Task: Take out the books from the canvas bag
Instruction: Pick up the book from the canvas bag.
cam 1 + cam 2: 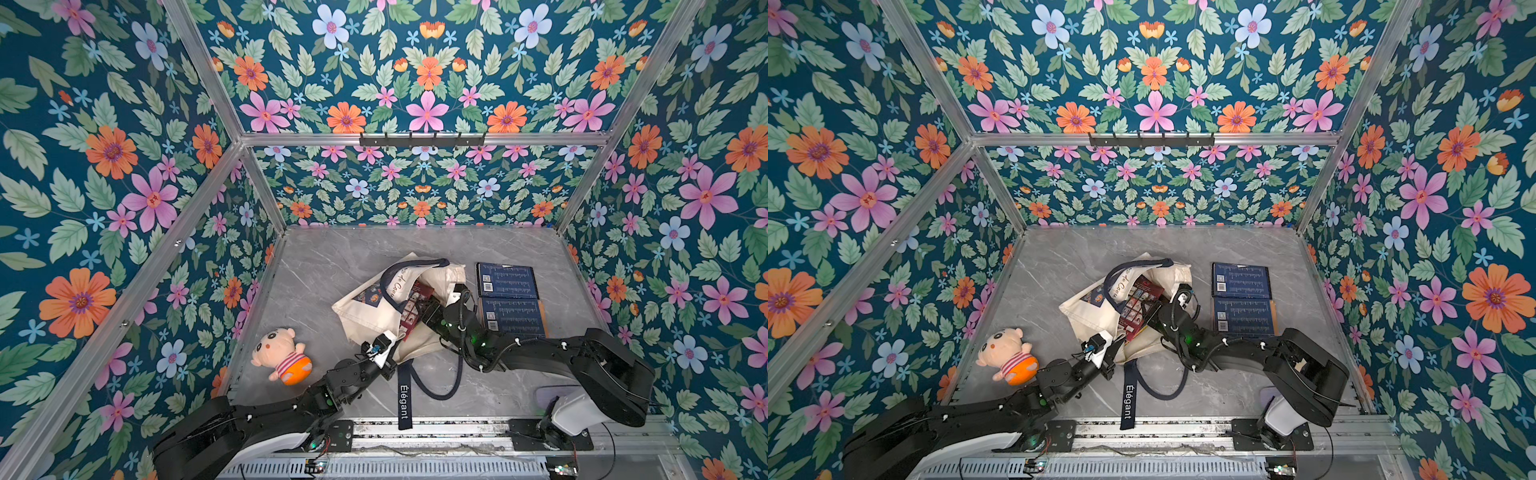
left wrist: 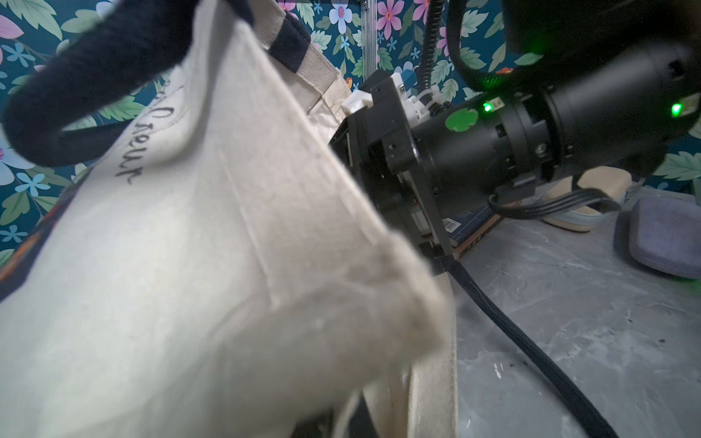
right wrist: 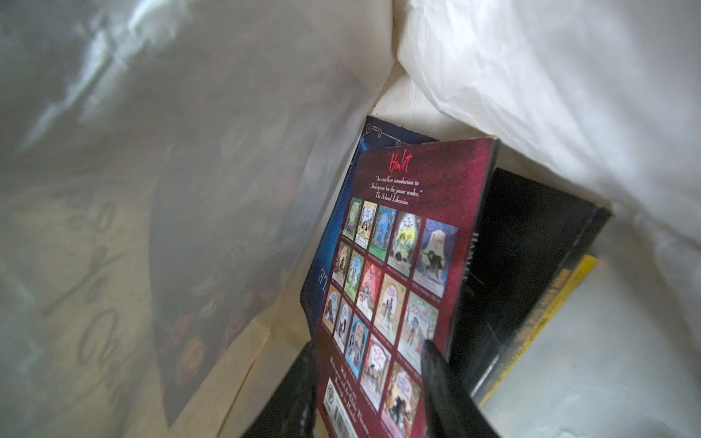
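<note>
The cream canvas bag (image 1: 365, 311) (image 1: 1088, 316) lies on its side mid-table, its mouth toward the right. My left gripper (image 1: 388, 338) (image 1: 1106, 338) pinches the bag's near rim; in the left wrist view the bag's cloth (image 2: 189, 246) hides the jaws. My right gripper (image 1: 428, 309) (image 3: 368, 347) reaches inside the bag, open, a finger on each side of a red book (image 3: 409, 246) (image 1: 1138, 305). Behind it stand a blue book (image 3: 341, 235), a black one (image 3: 531, 258) and a yellow one (image 3: 569, 288). Two dark blue books (image 1: 507, 280) (image 1: 513, 318) lie on the table right of the bag.
A pink plush doll (image 1: 282, 353) (image 1: 1009, 353) lies at the front left. The bag's navy strap (image 1: 403, 399) trails to the front edge. A grey-purple pad (image 2: 667, 235) sits near the right arm's base. Floral walls close in three sides.
</note>
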Robot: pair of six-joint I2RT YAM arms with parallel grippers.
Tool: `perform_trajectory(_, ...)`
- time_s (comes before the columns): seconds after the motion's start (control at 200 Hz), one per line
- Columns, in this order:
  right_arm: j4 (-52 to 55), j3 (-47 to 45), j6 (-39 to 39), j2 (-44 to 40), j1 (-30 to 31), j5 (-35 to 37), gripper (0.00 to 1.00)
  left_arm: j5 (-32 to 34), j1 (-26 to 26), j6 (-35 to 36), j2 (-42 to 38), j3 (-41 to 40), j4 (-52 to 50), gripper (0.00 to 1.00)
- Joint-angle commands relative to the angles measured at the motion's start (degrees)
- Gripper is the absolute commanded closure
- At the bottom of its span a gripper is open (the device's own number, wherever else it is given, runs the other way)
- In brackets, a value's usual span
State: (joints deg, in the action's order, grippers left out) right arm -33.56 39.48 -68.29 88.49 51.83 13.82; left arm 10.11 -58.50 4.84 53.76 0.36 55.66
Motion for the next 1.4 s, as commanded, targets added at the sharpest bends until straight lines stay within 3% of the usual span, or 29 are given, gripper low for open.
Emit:
perform_trajectory(0.0,0.1,0.2,0.9,0.3,0.0,-1.0,0.55,0.3,0.0,0.5,-0.3,-0.4,3.9,1.00)
perform_trajectory(0.21,-2.5,-2.3,-0.8,-0.1,0.0,-2.4,0.55,0.3,0.0,0.6,-0.3,-0.4,3.9,1.00)
perform_trajectory(0.79,-8.8,-0.2,-4.2,10.5,-1.5,-4.9,0.62,0.0,0.0,0.5,-0.5,-0.2,3.5,1.00)
perform_trajectory(1.195,-8.0,3.9,-2.8,8.9,-1.4,-6.4,0.87,0.0,-0.1,0.5,0.0,-0.1,3.4,1.00)
perform_trajectory(1.395,-6.8,6.0,-1.9,9.4,-1.3,-6.2,0.87,0.0,-0.1,0.5,0.5,0.2,3.5,1.00)
